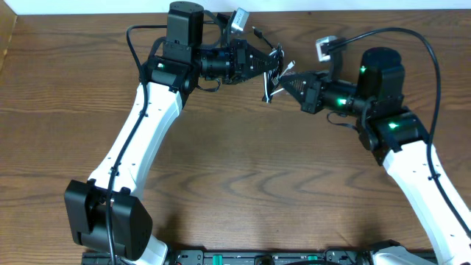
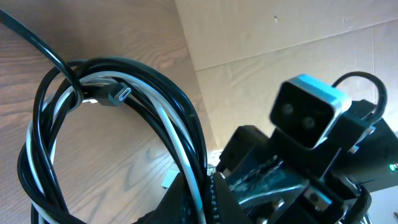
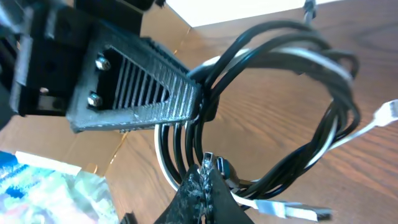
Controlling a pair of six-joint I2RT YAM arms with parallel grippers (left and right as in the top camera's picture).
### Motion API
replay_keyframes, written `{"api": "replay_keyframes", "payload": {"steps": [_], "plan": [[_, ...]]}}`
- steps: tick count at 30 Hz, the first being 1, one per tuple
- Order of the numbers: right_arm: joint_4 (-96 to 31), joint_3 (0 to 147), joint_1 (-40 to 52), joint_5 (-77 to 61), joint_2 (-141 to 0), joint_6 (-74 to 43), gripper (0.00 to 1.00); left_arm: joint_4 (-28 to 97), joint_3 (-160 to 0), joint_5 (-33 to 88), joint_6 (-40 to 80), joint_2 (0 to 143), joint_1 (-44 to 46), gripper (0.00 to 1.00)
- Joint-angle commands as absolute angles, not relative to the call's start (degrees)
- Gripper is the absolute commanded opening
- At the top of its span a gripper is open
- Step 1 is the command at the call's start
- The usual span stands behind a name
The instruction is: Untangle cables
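Observation:
The cables [image 1: 275, 75] are a small coil of thin black and white cords held in the air between my two grippers, near the table's far edge. My left gripper [image 1: 273, 65] is shut on one side of the coil; in the left wrist view its jaws [image 2: 208, 198] pinch a white and a black strand, and the loop [image 2: 155, 106] fans out above with a small plug [image 2: 118, 95]. My right gripper [image 1: 285, 85] is shut on the coil's other side; its jaws [image 3: 206, 177] close beside a plug end. The left gripper [image 3: 196, 103] clamps the strands [image 3: 323, 124] just above.
The brown wooden table [image 1: 243, 169] lies below. A pale wall or board [image 2: 280, 43] runs along the table's far edge. White flat plug ends [image 3: 292, 211] hang loose from the coil. The right arm's wrist camera [image 2: 308, 115] is close to the left gripper.

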State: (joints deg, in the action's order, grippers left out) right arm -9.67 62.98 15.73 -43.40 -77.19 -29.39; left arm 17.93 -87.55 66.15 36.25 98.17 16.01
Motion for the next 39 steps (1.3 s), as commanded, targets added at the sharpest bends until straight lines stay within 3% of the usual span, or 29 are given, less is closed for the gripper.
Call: {"api": "replay_keyframes", "payload": {"steps": [1, 17, 24, 30, 39], "plan": [[-9.65, 63.96, 17.19, -42.33, -79.26, -29.98, 0.01, 17.61, -87.99, 67.96, 36.77, 98.06, 15.81, 0.07], [-0.67, 63.96, 19.62, -35.99, -88.92, -36.95, 0.01, 16.19, -87.99, 71.09, 43.99, 98.06, 16.99, 0.08], [0.69, 63.96, 19.11, -35.55, -89.69, -37.89, 0.01, 1.91, -87.99, 77.84, 55.18, 98.04, 17.98, 0.07], [1.17, 63.96, 14.04, -40.88, -85.06, -38.89, 0.01, -4.43, -87.99, 77.32, 55.35, 98.06, 17.91, 0.07], [-1.76, 63.96, 4.67, -50.96, -73.69, -38.85, 0.21, -4.43, -87.99, 76.86, 52.12, 98.06, 17.91, 0.08]]}}
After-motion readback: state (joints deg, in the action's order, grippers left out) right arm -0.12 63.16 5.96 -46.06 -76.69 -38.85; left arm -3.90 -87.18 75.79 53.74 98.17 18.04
